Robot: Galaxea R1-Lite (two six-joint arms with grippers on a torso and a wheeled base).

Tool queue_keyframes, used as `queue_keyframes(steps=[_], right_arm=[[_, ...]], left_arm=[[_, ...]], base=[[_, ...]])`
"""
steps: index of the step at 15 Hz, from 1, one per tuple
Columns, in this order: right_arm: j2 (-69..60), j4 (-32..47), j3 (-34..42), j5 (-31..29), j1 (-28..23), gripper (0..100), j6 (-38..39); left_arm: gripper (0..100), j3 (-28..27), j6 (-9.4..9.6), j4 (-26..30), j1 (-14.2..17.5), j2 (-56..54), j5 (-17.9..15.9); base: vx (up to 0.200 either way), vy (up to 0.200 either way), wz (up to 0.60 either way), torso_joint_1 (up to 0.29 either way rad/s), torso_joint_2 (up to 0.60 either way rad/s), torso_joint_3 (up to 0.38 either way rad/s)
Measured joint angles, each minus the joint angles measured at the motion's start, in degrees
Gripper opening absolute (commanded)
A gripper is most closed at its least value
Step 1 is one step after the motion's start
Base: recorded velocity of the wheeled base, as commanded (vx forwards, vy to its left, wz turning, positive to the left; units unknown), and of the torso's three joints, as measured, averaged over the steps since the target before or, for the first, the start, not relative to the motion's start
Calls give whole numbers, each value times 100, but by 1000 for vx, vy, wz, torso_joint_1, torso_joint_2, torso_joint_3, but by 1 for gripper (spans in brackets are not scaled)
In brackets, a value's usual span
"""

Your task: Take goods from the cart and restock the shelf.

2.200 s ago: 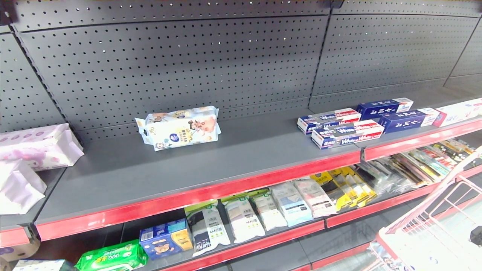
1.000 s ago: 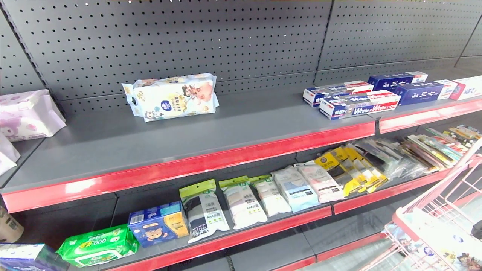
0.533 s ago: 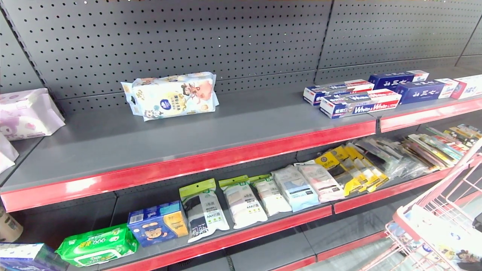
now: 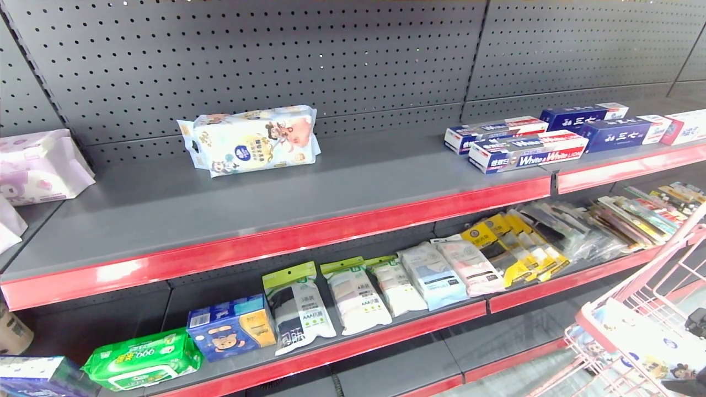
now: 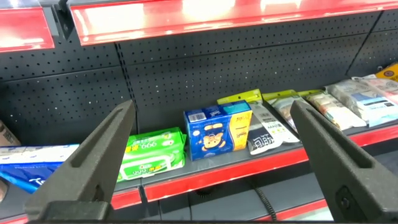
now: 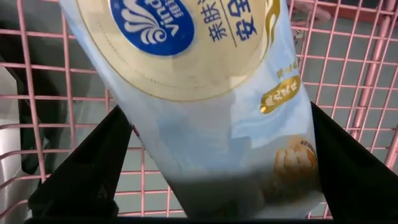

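Note:
A white and pale-blue tissue pack (image 6: 205, 112) lies between the fingers of my right gripper (image 6: 214, 109), which is open around it above the pink wire cart (image 6: 373, 74). In the head view that tissue pack (image 4: 645, 342) sits at the cart's (image 4: 634, 292) near rim, bottom right, with one dark finger (image 4: 697, 322) beside it. A matching cartoon-printed pack (image 4: 251, 140) stands at the back of the upper grey shelf (image 4: 331, 193). My left gripper (image 5: 211, 106) hangs open, with nothing in it, in front of the lower shelf (image 5: 205, 177).
Toothpaste boxes (image 4: 524, 149) fill the upper shelf's right end and pink tissue packs (image 4: 41, 165) its left. The lower shelf holds a green wipes pack (image 4: 140, 358), a blue box (image 4: 229, 328) and several bagged goods (image 4: 386, 286). Bare grey shelf lies around the cartoon pack.
The head camera tilted down early on, shifting the whole picture up. Over the last second the pack in the cart has shifted slightly; the shelf goods stay put.

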Motion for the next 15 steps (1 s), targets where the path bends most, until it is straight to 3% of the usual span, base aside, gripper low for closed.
queue_keyframes(steps=[11, 12, 15], right_arm=[[190, 6, -88, 239, 76, 100, 24], [201, 6, -90, 250, 76, 0, 24], [230, 11, -49, 336, 76, 0, 57]], left_arm=[[100, 0, 0, 0, -2, 0, -7], [100, 0, 0, 0, -5, 0, -2], [100, 0, 0, 0, 0, 0, 0]], base=[[0, 0, 0, 0, 0, 0], [0, 0, 0, 0, 0, 0], [0, 0, 0, 0, 0, 0]])
